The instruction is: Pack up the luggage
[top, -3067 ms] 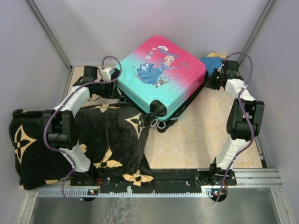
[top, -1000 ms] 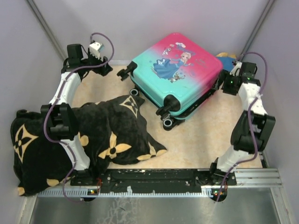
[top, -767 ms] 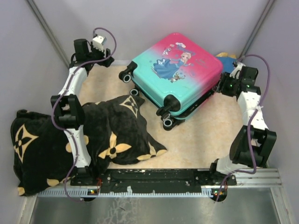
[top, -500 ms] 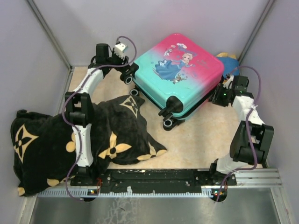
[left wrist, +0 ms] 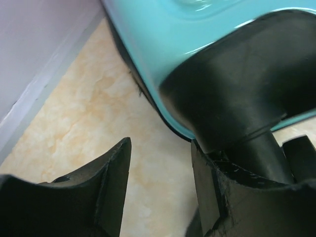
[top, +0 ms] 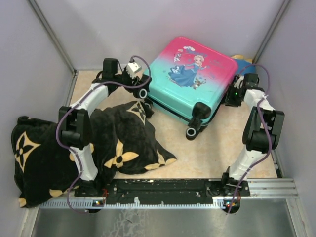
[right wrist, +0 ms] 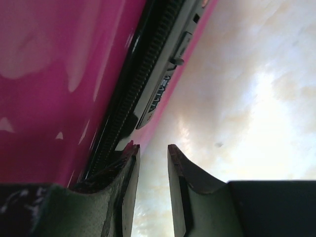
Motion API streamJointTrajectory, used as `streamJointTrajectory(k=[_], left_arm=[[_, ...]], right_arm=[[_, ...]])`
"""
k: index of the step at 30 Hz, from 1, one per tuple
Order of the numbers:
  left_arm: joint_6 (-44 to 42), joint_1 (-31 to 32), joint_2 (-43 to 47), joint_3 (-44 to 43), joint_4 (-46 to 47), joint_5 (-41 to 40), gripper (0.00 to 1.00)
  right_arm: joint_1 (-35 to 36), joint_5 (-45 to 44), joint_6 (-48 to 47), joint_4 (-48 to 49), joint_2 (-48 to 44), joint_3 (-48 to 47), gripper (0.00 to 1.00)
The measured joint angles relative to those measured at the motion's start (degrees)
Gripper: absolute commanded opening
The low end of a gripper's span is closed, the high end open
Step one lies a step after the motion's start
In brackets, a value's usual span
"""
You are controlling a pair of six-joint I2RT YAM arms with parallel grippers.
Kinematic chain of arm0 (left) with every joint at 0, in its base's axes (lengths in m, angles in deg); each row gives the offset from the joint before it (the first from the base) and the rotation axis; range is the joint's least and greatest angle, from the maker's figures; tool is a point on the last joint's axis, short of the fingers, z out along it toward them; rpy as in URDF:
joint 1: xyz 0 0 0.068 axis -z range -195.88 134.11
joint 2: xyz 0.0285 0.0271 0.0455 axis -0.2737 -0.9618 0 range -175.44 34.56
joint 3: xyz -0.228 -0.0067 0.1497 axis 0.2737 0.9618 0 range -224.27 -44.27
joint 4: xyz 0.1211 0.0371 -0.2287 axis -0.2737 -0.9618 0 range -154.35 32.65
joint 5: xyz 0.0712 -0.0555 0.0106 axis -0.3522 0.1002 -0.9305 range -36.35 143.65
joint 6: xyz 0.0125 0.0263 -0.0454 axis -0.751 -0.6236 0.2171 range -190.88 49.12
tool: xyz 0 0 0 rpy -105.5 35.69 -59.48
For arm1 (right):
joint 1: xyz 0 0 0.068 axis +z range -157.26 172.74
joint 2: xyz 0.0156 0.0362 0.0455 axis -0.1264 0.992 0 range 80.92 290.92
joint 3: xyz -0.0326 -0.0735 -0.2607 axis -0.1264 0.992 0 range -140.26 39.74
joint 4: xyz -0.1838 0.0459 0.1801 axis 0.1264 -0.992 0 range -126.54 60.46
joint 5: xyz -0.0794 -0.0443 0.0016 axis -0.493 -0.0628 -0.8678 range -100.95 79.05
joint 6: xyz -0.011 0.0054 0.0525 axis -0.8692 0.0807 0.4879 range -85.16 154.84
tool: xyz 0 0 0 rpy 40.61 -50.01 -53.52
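The luggage (top: 190, 74), a pink-to-teal hard-shell suitcase with a princess print, lies shut and flat at the back middle of the table. My left gripper (top: 142, 83) is at its left corner, beside a black wheel (top: 143, 93). In the left wrist view the left gripper (left wrist: 160, 148) is open, with only table between the fingers. Its right finger (left wrist: 212, 187) touches the black wheel housing (left wrist: 247, 89) under the teal shell (left wrist: 163, 39). My right gripper (top: 231, 98) is at the suitcase's right side. Up close the right gripper (right wrist: 153, 148) shows a narrow empty gap, its left finger (right wrist: 126, 173) against the zipper seam (right wrist: 143, 69).
A big black blanket with tan flowers (top: 98, 143) lies heaped at the front left, under the left arm. A blue and yellow thing (top: 242, 61) peeks out behind the suitcase's right corner. Grey walls close in the back and both sides.
The left arm has swung right from the back-left corner to the suitcase's wheel corner. The right gripper has stayed at the right side. Both jaws have widened and the suitcase has turned slightly.
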Motion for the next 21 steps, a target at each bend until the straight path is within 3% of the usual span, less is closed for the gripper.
streamJointTrajectory(k=[8,16,21], left_arm=[[-3.13,7.72,3.21,3.63,-3.19,1.51,0.58],[-1.75,14.67,3.41,4.57,-3.06,2.21,0.68],[0.44,15.10,4.48,7.34,0.68,2.05,0.74]], right_arm=[[-2.47,-4.87,-5.73,1.27,10.86,-15.32,0.40],[-5.27,-6.16,-13.55,1.03,15.74,-26.73,0.76],[-7.39,-4.04,-17.27,-2.89,15.08,-30.29,0.99]])
